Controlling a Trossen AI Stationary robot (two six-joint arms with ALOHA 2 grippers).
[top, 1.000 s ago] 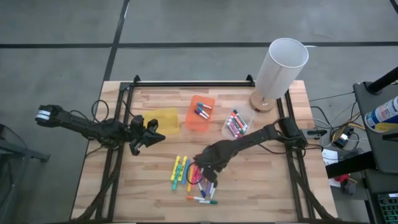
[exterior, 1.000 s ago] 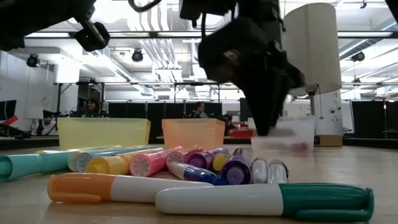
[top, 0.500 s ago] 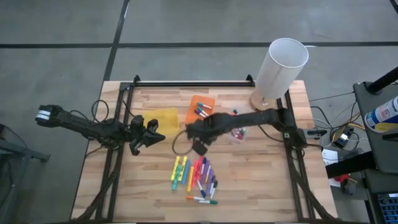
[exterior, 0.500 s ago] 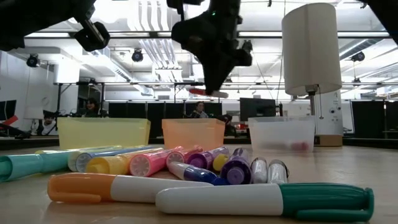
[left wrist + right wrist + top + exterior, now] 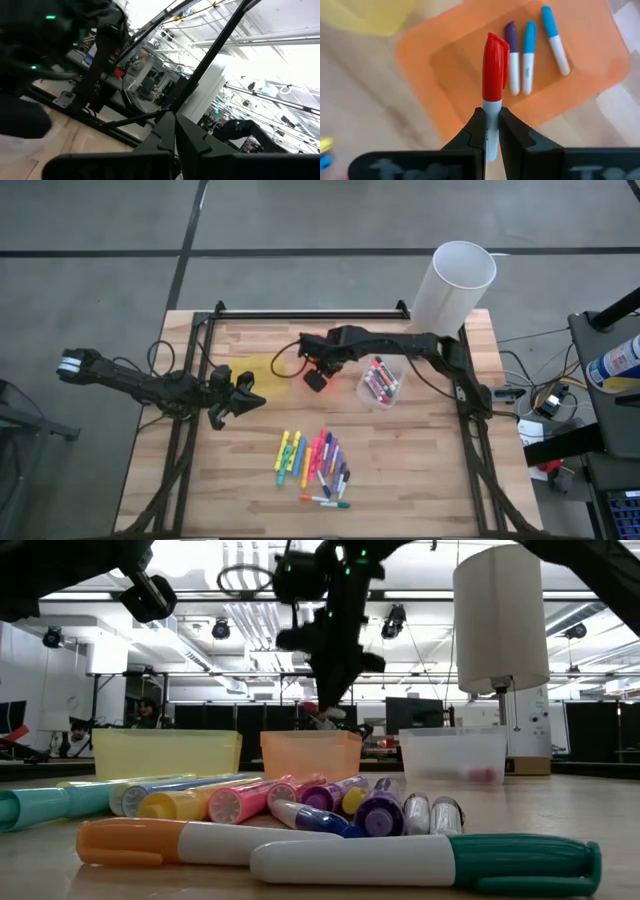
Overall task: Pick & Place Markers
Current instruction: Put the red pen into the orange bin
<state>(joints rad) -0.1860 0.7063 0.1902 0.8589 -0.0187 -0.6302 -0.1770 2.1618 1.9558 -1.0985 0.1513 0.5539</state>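
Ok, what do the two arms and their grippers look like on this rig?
Both arms are dark, slim and jointed, with dark cables looping off them. The left arm has a pale band at its outer end, and its gripper is dark and blocky. The right gripper has two dark fingers tapering to narrow tips; small green lights glow on the right arm in the low view.

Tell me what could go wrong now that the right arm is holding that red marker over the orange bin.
The right end effector grips the red marker only near its white end, so it might pivot or slip. Released from this height above the orange bin, it could bounce off the three markers inside or land outside.
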